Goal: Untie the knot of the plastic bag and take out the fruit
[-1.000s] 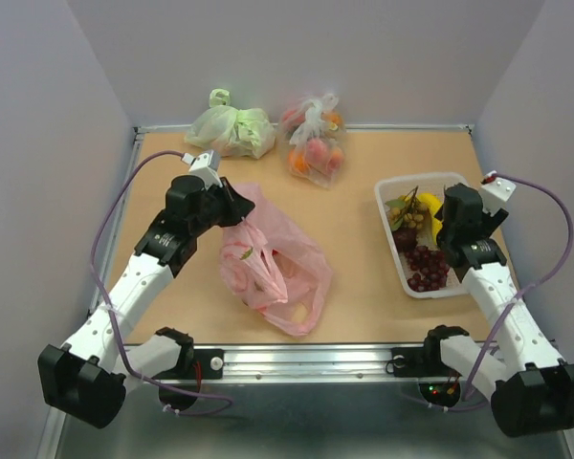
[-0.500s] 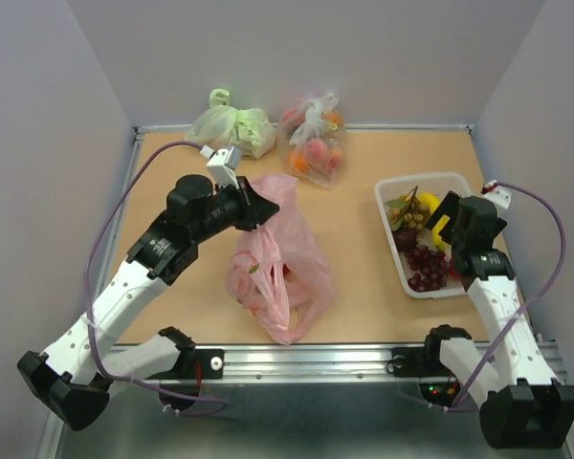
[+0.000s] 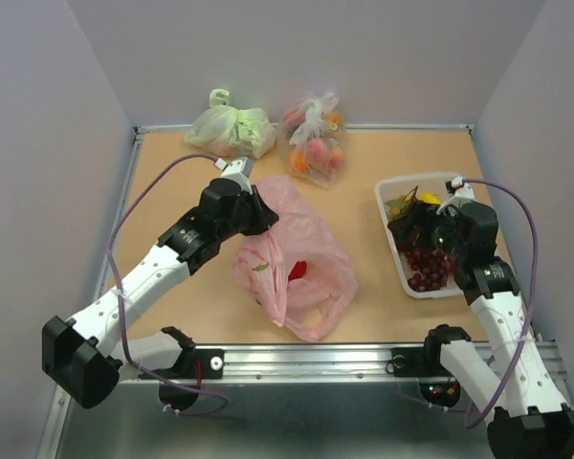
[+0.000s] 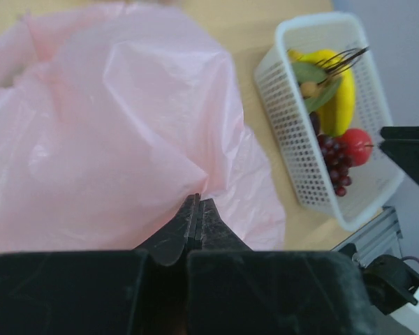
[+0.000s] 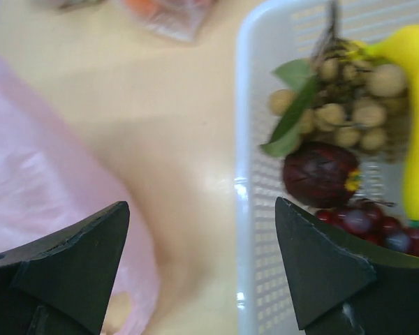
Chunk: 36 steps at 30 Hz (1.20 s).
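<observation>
Film of the plastic bag (image 4: 126, 125) sits pinched in left hand (image 4: 194, 207) (right hand (image 5: 199, 227) gapes).

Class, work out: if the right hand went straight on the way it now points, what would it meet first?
The right hand would likely meet bare table between the plastic bag and the white basket, though depth is unclear.
</observation>
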Available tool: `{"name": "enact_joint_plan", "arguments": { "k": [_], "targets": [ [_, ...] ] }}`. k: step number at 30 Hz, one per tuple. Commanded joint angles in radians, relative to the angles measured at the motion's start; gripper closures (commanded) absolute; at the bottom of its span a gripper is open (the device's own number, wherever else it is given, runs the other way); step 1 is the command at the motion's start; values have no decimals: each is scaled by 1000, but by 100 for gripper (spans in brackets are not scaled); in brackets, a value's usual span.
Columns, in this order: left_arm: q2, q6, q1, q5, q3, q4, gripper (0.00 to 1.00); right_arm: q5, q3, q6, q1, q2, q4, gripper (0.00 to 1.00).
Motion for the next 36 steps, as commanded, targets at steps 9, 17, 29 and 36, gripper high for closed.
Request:
{"name": "enact_joint_plan", "arguments": {
  "k": [9, 17, 29, 36],
  "targets": [
    [-52, -175, 0, -129, -197, 62, 100, -88, -8, 183, 447, 57, 87, 18],
    [-29, -250, 23, -149, -220, 20, 100, 360, 87, 282, 931, 402, 252, 19],
    [-126, -241, 29, -90, -318, -15, 100, 477, 156, 353, 937, 677, 466, 31],
    [-146, -227, 29, -85, -335, -6, 100, 516, 154, 373, 938, 781, 489, 21]
  ]
}}
